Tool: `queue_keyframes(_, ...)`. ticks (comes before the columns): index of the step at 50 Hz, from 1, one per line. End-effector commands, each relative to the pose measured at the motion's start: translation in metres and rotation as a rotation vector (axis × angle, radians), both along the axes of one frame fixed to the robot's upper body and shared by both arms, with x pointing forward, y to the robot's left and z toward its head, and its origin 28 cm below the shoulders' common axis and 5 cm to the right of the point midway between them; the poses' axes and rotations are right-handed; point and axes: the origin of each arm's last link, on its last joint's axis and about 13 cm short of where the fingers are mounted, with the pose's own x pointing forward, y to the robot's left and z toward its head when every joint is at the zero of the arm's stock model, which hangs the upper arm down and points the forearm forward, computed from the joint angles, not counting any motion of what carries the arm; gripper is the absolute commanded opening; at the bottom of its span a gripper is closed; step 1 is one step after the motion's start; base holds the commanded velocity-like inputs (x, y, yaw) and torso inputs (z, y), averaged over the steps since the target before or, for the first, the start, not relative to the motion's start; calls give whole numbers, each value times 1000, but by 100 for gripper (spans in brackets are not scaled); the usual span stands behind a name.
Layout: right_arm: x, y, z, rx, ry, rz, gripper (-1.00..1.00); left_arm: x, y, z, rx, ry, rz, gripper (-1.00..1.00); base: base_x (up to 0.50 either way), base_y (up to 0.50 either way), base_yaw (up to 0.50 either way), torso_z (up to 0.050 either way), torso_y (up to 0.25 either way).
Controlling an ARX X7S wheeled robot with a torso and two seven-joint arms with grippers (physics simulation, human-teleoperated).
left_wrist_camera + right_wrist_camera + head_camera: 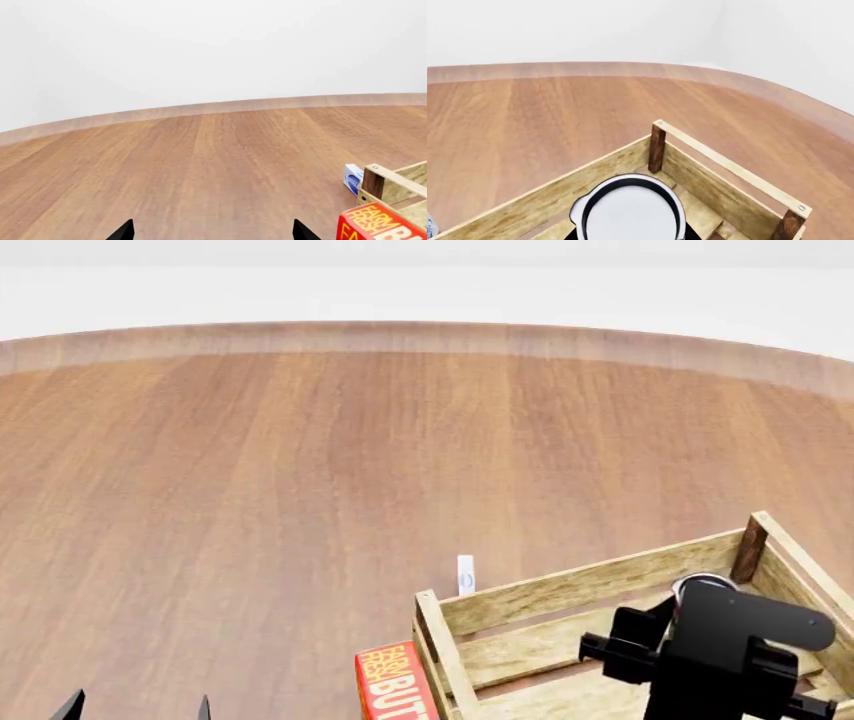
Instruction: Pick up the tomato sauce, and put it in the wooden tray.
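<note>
The tomato sauce shows only its whitish-silver top with a dark rim [628, 210], and its label is hidden. It sits between the jaws of my right gripper [630, 236], above the wooden tray [720, 165]. In the head view the can's top [697, 586] peeks out from behind the black right gripper [683, 608], over the far right part of the tray [587, 585]. My left gripper [213, 232] is open and empty, with its tips [138, 708] low at the near left over bare wood.
A red-orange butter box [394, 682] stands against the tray's left outer wall and also shows in the left wrist view [380, 226]. A small white-and-blue box [465, 576] lies just beyond the tray's far left corner. The wooden table [334, 460] ends in a curved far edge.
</note>
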Motion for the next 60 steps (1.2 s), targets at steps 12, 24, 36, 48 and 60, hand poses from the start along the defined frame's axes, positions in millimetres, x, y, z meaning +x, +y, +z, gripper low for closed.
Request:
queue_keyframes(12,5,2,-20,-11,46,34,-100,2,0,0,-30,16,-7,100,0,0,0,0,0)
queue_keyframes(24,9,3,-30,1,56,37,-100,2,0,2,-29,16,-7,100,0,0,0,0,1)
queue_keyframes(36,8,1,-44,7,60,28,-100,2,0,1,-28,16,-7,100,0,0,0,0,0)
queue_keyframes(48,11,0,-58,11,79,26,-100,2,0,1,-28,16,-6,100,0,0,0,0,0)
queue_keyframes(60,13,-1,-60,11,111,25,-100,4,0,-1,-28,17,-6,100,0,0,0,1,1)
